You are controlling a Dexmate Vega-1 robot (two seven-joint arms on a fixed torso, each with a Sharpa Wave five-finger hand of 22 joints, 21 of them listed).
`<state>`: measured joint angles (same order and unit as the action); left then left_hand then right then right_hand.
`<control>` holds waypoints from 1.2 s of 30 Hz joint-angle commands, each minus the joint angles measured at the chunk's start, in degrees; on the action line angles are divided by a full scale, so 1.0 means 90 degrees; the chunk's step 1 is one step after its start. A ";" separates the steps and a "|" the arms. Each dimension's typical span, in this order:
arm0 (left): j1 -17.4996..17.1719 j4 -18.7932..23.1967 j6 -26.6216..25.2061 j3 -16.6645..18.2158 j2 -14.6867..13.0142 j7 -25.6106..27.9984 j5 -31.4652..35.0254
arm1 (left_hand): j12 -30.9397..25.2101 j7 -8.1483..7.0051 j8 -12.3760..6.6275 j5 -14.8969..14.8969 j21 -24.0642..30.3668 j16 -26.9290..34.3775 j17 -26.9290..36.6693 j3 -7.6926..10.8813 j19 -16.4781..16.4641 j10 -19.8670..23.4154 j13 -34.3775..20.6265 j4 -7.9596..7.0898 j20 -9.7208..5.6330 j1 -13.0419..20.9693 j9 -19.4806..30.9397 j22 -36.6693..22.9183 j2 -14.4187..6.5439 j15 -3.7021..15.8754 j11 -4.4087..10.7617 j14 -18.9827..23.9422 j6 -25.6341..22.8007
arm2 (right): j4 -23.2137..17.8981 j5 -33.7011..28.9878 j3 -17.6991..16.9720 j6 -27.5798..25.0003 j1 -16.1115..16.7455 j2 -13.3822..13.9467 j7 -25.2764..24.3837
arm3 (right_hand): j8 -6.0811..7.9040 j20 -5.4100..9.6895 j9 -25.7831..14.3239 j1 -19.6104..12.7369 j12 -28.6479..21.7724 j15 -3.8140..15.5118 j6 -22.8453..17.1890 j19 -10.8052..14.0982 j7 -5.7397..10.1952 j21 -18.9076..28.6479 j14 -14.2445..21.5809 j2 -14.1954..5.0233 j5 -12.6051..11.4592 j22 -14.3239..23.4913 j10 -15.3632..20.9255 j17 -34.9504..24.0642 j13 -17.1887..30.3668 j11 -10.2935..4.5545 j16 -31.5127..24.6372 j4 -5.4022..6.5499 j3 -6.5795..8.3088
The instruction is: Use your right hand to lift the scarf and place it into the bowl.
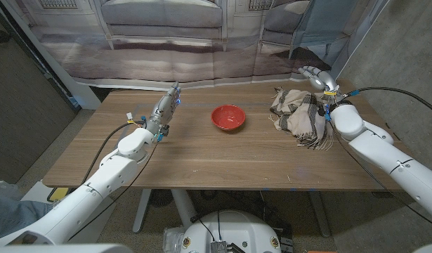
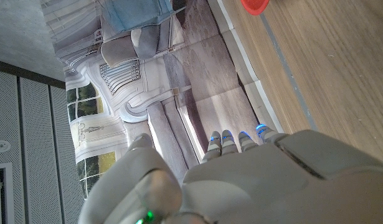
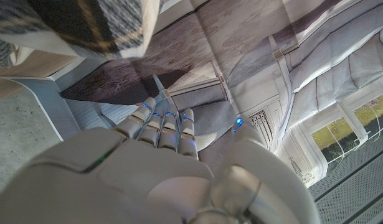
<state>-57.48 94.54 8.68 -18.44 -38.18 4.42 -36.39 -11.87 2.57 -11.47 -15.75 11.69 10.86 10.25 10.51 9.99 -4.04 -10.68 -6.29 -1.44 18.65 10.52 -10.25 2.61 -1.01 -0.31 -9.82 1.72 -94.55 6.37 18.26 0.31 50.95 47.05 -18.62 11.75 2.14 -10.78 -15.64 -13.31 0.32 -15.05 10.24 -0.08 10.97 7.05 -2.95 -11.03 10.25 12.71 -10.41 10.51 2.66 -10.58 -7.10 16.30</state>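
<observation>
The scarf (image 1: pixel 298 115) lies bunched in a loose heap on the desk (image 1: pixel 201 161), at about three o'clock from the red bowl (image 1: pixel 228 117) and well apart from it. It is a plaid cloth, brown and cream, with a fringe trailing toward the near edge.

The right hand (image 1: pixel 316 76) hovers past the far side of the heap, at roughly one o'clock from it, fingers spread and holding nothing. In the right wrist view a fold of the scarf (image 3: pixel 85 25) lies on the desk, apart from the fingertips (image 3: pixel 155 115). The left hand (image 1: pixel 165 107) stands on its edge at nine o'clock from the bowl, fingers straight and apart, empty.

That cloth looks light and limp; it will sag and drape from wherever it is pinched, and the fringe may drag or catch. Taking a good bunch from the top of the heap, near its middle, should bring most of it up at once. Whether the folds are tangled underneath is hard to tell from here. The bowl is shallow and small, so the scarf may well spill over its rim.
</observation>
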 commanded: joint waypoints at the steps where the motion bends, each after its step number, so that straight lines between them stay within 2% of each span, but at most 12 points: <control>1: 0.0059 -0.0053 -0.0006 -0.0036 0.0029 -0.0029 0.0010 | -0.0019 0.0023 -0.0025 -0.0026 0.0001 0.0008 0.0021 -0.0034 0.0532 0.0030 -0.0006 0.0007 0.0061 0.0030 0.0024 -0.0036 -0.0054 -0.0052 -0.0032 -0.0110 -0.0049 | -0.0058 -0.0207 0.0096 -0.0316 -0.0055 0.0099 -0.0018 | 0.0019 -0.0029 -0.0023 -0.0086 -0.0010 -0.0008 -0.0012 -0.0059 0.0096 -0.0024 -0.0017 -0.0002 -0.0037 0.0028 0.0012 0.0007 0.0028 -0.0014 0.0017 -0.0047 0.0011; 5: 0.0057 -0.0027 -0.0031 -0.0038 0.0016 -0.0028 0.0008 | -0.0022 0.0027 -0.0023 -0.0025 0.0001 0.0006 0.0021 -0.0038 0.0533 0.0042 -0.0006 0.0007 0.0073 0.0031 0.0024 -0.0036 -0.0057 -0.0053 -0.0033 -0.0110 -0.0051 | -0.0117 -0.0281 0.0117 -0.0406 -0.0050 0.0156 -0.0024 | -0.0020 -0.0062 -0.0024 -0.0104 0.0010 -0.0020 0.0067 -0.0089 0.0230 -0.0022 -0.0045 0.0008 -0.0039 0.0027 -0.0019 0.0008 0.0028 -0.0016 0.0023 -0.0059 0.0010; 10: 0.0042 -0.0007 -0.0037 -0.0030 0.0000 -0.0021 0.0010 | -0.0019 0.0026 -0.0023 -0.0024 0.0000 0.0004 0.0021 -0.0044 0.0538 0.0039 -0.0006 0.0008 0.0081 0.0032 0.0025 -0.0036 -0.0059 -0.0057 -0.0029 -0.0111 -0.0056 | -0.0200 -0.0348 0.0123 -0.0513 -0.0021 0.0208 -0.0051 | -0.0052 -0.0233 -0.0025 -0.0134 0.0039 -0.0043 0.0142 -0.0131 0.0315 -0.0022 -0.0077 0.0040 -0.0044 0.0023 -0.0074 0.0010 0.0029 -0.0062 0.0026 -0.0082 0.0004; 13: 0.0021 0.0002 -0.0013 -0.0022 0.0008 0.0005 0.0019 | -0.0019 0.0025 -0.0023 -0.0023 -0.0001 0.0004 0.0021 -0.0046 0.0539 0.0042 -0.0006 0.0008 0.0084 0.0033 0.0025 -0.0036 -0.0061 -0.0059 -0.0025 -0.0108 -0.0059 | -0.0295 -0.0397 0.0132 -0.0652 0.0003 0.0243 -0.0069 | -0.0070 -0.0499 -0.0027 -0.0181 0.0074 -0.0086 0.0201 -0.0160 0.0380 -0.0015 -0.0146 0.0074 -0.0052 0.0019 -0.0149 0.0011 0.0030 -0.0130 0.0038 -0.0110 0.0001; 15: 0.0011 0.0021 -0.0031 -0.0020 -0.0011 0.0002 0.0019 | -0.0018 0.0033 -0.0027 -0.0022 -0.0002 0.0004 0.0021 -0.0048 0.0541 0.0041 -0.0006 0.0008 0.0088 0.0033 0.0025 -0.0036 -0.0063 -0.0061 -0.0025 -0.0109 -0.0073 | -0.0365 -0.0431 0.0138 -0.0754 0.0017 0.0266 -0.0078 | -0.0080 -0.0559 -0.0027 -0.0193 0.0083 -0.0078 0.0231 -0.0167 0.0392 -0.0014 -0.0168 0.0083 -0.0054 0.0019 -0.0170 0.0012 0.0031 -0.0154 0.0042 -0.0117 0.0000; 16: 0.0004 0.0020 -0.0023 -0.0018 -0.0005 0.0000 0.0010 | -0.0019 0.0032 -0.0027 -0.0022 -0.0002 0.0004 0.0021 -0.0048 0.0542 0.0043 -0.0006 0.0008 0.0089 0.0033 0.0025 -0.0036 -0.0063 -0.0061 -0.0022 -0.0108 -0.0073 | -0.0395 -0.0457 0.0148 -0.0795 0.0021 0.0284 -0.0077 | -0.0080 -0.0669 -0.0027 -0.0209 0.0101 -0.0087 0.0245 -0.0189 0.0407 -0.0016 -0.0183 0.0100 -0.0057 0.0018 -0.0213 0.0011 0.0032 -0.0202 0.0039 -0.0126 -0.0003; 20: -0.0018 0.0056 -0.0034 -0.0006 -0.0018 0.0028 0.0014 | -0.0017 0.0033 -0.0030 -0.0022 -0.0002 0.0004 0.0022 -0.0051 0.0543 0.0040 -0.0006 0.0008 0.0092 0.0034 0.0025 -0.0036 -0.0064 -0.0066 -0.0030 -0.0106 -0.0083 | -0.0496 -0.0566 0.0193 -0.0979 0.0013 0.0339 -0.0077 | -0.0088 -0.0909 -0.0028 -0.0230 0.0115 -0.0095 0.0287 -0.0225 0.0451 -0.0017 -0.0233 0.0128 -0.0061 0.0017 -0.0253 0.0010 0.0034 -0.0245 0.0043 -0.0134 -0.0010; 27: -0.0034 0.0071 -0.0020 0.0006 -0.0033 0.0006 0.0005 | -0.0017 0.0032 -0.0033 -0.0021 -0.0002 0.0005 0.0022 -0.0056 0.0543 0.0045 -0.0006 0.0008 0.0104 0.0035 0.0025 -0.0036 -0.0068 -0.0066 -0.0029 -0.0099 -0.0099 | -0.0651 -0.0822 0.0291 -0.1299 -0.0012 0.0420 -0.0117 | -0.0093 -0.1080 -0.0029 -0.0247 0.0131 -0.0110 0.0332 -0.0293 0.0492 -0.0027 -0.0328 0.0165 -0.0066 0.0018 -0.0307 0.0007 0.0036 -0.0284 0.0057 -0.0139 -0.0023; 36: -0.0074 0.0109 -0.0016 0.0029 -0.0052 0.0019 -0.0006 | -0.0015 0.0032 -0.0035 -0.0020 0.0000 0.0005 0.0023 -0.0062 0.0540 0.0045 -0.0007 0.0009 0.0114 0.0037 0.0025 -0.0037 -0.0072 -0.0067 -0.0025 -0.0094 -0.0112 | -0.0757 -0.1088 0.0416 -0.1623 -0.0061 0.0492 -0.0110 | -0.0096 -0.1176 -0.0030 -0.0252 0.0153 -0.0174 0.0371 -0.0370 0.0543 -0.0038 -0.0413 0.0205 -0.0072 0.0019 -0.0384 0.0003 0.0039 -0.0345 0.0062 -0.0138 -0.0041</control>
<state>-57.71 95.06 8.47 -18.48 -38.42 4.49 -36.29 -11.87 2.77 -11.47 -15.75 11.69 10.86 10.25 10.19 9.97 -3.73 -10.68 -6.30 -0.80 18.88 10.52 -10.25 2.38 -1.38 -0.61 -9.83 0.90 -99.89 -0.64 20.80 -10.66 50.86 50.58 -19.50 10.92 -7.80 -10.77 -17.70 -11.97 -1.13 -11.76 6.89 4.41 10.98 3.76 -1.51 -11.47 10.25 9.69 -10.28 10.51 -0.33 -10.09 -8.14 16.06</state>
